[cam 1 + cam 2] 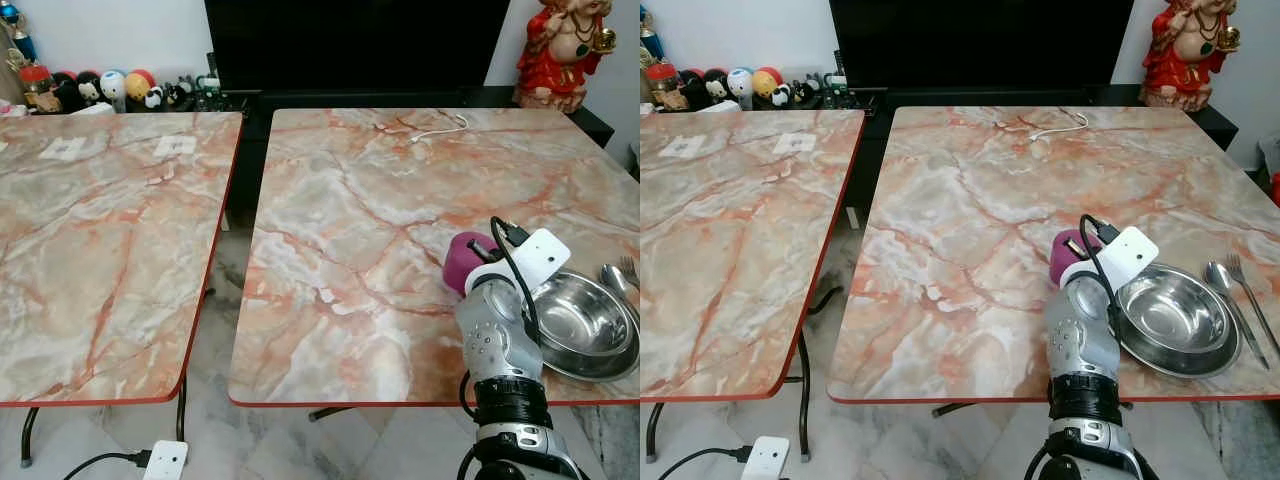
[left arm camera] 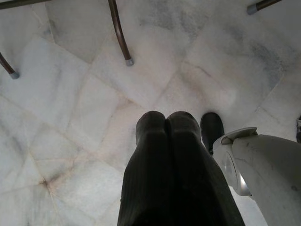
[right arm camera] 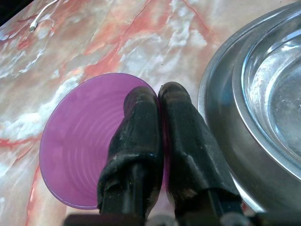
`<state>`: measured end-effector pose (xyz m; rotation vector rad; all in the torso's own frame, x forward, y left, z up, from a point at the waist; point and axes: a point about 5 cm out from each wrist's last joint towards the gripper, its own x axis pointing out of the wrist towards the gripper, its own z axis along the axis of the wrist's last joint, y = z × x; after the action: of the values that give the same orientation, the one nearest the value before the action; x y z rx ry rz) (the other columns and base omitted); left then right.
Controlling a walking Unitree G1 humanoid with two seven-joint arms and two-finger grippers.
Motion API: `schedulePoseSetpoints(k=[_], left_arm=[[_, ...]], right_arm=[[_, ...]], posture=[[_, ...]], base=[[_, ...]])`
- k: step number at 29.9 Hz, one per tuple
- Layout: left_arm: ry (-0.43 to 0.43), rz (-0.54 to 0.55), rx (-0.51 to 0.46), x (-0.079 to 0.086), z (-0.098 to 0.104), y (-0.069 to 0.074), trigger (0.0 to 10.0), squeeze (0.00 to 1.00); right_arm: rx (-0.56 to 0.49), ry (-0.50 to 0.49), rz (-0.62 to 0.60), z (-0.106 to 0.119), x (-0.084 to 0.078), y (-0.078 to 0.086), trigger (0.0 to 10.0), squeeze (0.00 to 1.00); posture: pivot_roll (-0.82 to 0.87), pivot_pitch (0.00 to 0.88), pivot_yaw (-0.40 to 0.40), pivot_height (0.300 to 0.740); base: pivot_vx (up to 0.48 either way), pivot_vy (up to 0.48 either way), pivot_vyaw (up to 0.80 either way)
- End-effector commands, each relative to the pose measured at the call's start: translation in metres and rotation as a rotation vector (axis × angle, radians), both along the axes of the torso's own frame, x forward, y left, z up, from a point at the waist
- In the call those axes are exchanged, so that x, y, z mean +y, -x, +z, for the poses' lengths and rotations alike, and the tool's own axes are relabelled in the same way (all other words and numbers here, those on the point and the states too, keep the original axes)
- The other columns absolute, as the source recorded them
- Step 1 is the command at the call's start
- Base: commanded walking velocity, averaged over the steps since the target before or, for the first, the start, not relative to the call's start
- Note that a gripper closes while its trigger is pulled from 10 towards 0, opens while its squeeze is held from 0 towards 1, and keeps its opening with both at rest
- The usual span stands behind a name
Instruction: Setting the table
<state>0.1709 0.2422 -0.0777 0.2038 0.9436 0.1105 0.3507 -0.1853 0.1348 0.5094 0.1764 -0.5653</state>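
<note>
Right pincer (image 3: 159, 101) pinched together on purple cup (image 3: 80, 141) rim, just beside steel bowl (image 3: 263, 94), left pincer (image 2: 165, 123) closed, idle

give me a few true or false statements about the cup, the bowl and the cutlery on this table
1. The right gripper is shut on the rim of the purple cup. True.
2. The purple cup stands on the table on the robot's left. False: it is on the right-hand table, beside the steel bowl.
3. A spoon and fork lie right of the bowl. True.
4. The bowl holds food. False: it looks empty.
5. The left gripper holds a plate. False: it hangs shut over the floor.
</note>
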Motion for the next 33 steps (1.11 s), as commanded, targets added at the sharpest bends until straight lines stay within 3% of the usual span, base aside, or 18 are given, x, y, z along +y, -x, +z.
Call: schedulePoseSetpoints(k=[1,3,4,5,8,9,10,33], left_arm=[[-0.005,0.007,0.026,0.0018,-0.0022,0.005,10.0,0.0],[-0.005,0.007,0.027,0.0017,-0.0023,0.0051,10.0,0.0],[-0.005,0.008,0.027,0.0018,-0.0023,0.0051,10.0,0.0],[-0.005,0.008,0.027,0.0018,-0.0023,0.0052,10.0,0.0],[-0.006,0.008,0.027,0.0018,-0.0023,0.0052,10.0,0.0],[-0.006,0.007,0.027,0.0018,-0.0023,0.0052,10.0,0.0],[-0.005,0.007,0.026,0.0018,-0.0022,0.0051,10.0,0.0],[-0.006,0.007,0.027,0.0019,-0.0022,0.0051,10.0,0.0]], right_arm=[[-0.008,-0.013,-0.005,0.0037,-0.0005,-0.0024,10.0,0.0],[-0.01,-0.014,-0.005,0.0038,-0.0004,-0.0025,10.0,0.05],[-0.014,-0.015,0.0,0.0043,0.0002,-0.003,10.0,0.93],[-0.014,-0.015,0.001,0.0044,0.0005,-0.0031,10.0,1.0],[-0.013,-0.013,0.002,0.0045,0.0009,-0.0033,10.0,0.96],[-0.013,-0.012,0.003,0.0045,0.0009,-0.0034,10.0,0.2],[-0.013,-0.01,0.003,0.0045,0.0009,-0.0034,10.0,0.0],[-0.048,-0.014,0.022,0.0083,0.0038,-0.0047,10.0,0.0]], posture=[[0.03,0.017,-0.006,0.74],[0.03,0.017,-0.006,0.74],[0.03,0.017,-0.006,0.74],[0.03,0.018,-0.007,0.74],[0.03,0.019,-0.007,0.74],[0.03,0.019,-0.007,0.74],[0.03,0.018,-0.008,0.74],[0.03,0.018,-0.006,0.74]], base=[[0.0,0.0,0.0],[0.0,0.0,0.0],[0.0,0.0,0.0],[0.0,0.0,0.0],[0.0,0.0,0.0],[0.0,0.0,0.0],[0.0,0.0,0.0],[0.0,0.0,0.0]])
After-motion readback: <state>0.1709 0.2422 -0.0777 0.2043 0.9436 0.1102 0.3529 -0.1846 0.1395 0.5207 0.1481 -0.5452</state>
